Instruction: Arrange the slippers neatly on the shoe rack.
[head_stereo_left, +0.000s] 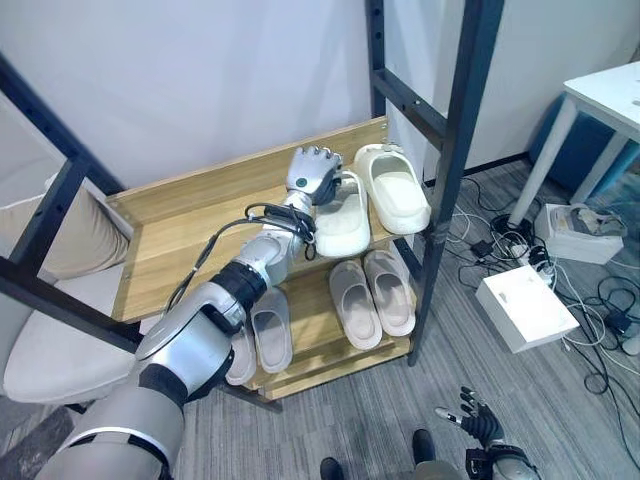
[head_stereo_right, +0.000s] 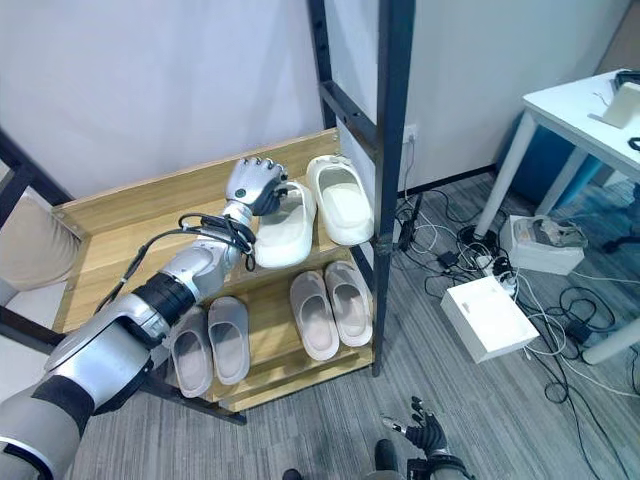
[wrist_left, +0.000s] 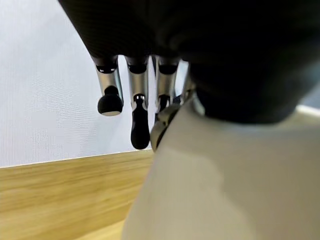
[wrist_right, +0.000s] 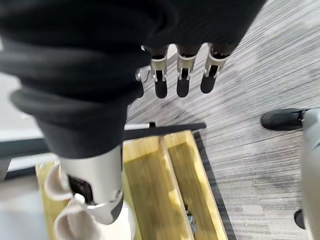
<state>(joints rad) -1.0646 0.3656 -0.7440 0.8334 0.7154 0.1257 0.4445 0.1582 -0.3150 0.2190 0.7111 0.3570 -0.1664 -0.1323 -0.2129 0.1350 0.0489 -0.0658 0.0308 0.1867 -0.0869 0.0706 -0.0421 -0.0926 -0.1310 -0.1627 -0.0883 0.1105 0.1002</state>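
Two white slippers sit on the shoe rack's top shelf; the left hand curls round the nearer one's strap, placing it. Next it needs nudging parallel, then release. Right hand hangs relaxed.
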